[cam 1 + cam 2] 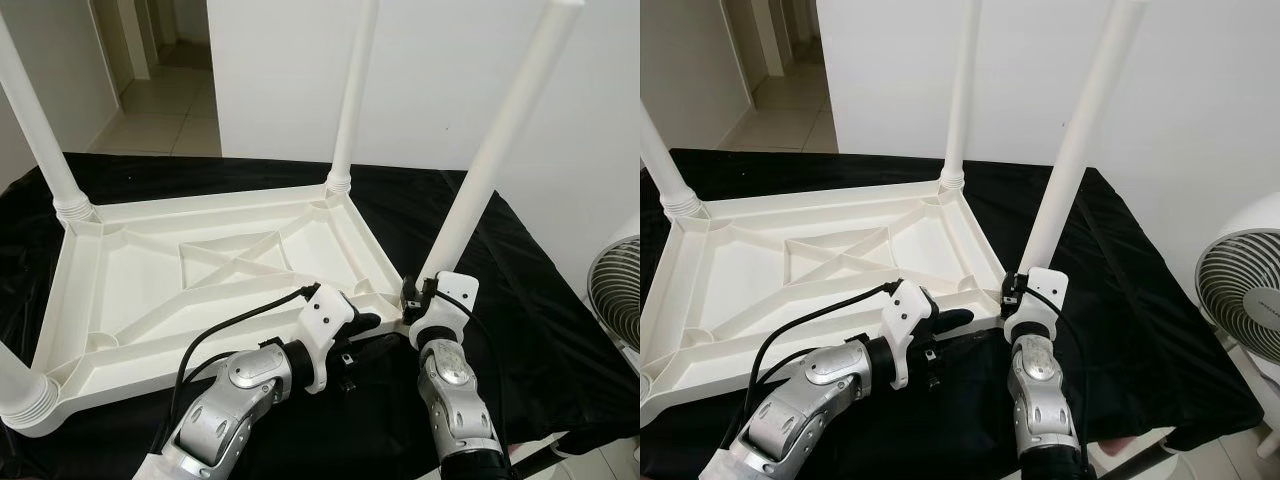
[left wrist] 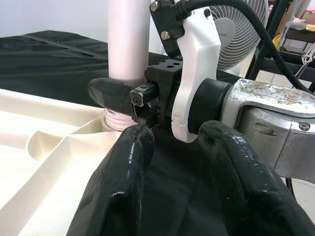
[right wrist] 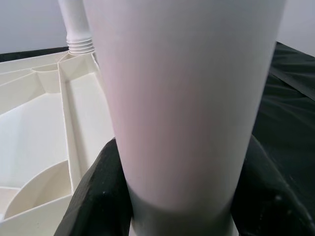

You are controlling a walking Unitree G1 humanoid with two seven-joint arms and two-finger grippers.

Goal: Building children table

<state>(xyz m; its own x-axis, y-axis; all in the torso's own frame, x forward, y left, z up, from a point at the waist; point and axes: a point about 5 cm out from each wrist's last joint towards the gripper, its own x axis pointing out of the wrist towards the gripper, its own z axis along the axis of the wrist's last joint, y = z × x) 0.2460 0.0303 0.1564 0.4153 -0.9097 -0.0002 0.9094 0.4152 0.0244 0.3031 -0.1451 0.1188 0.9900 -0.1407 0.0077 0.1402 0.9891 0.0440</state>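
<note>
Right gripper [image 1: 418, 300] is clenched round the leg [image 1: 490, 150]; left gripper [image 1: 375, 335] is spread, empty. Light, rigid, smooth plastic, judged best gripped low, near the tabletop [image 1: 130, 290] socket.

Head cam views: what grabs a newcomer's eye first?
The upturned white table top lying on the black cloth, its white legs pointing up. Next, the right gripper clamped around the base of the near right leg, one black finger on each side. The left gripper sits open just beside it, and a white fan stands at the far right.
</note>
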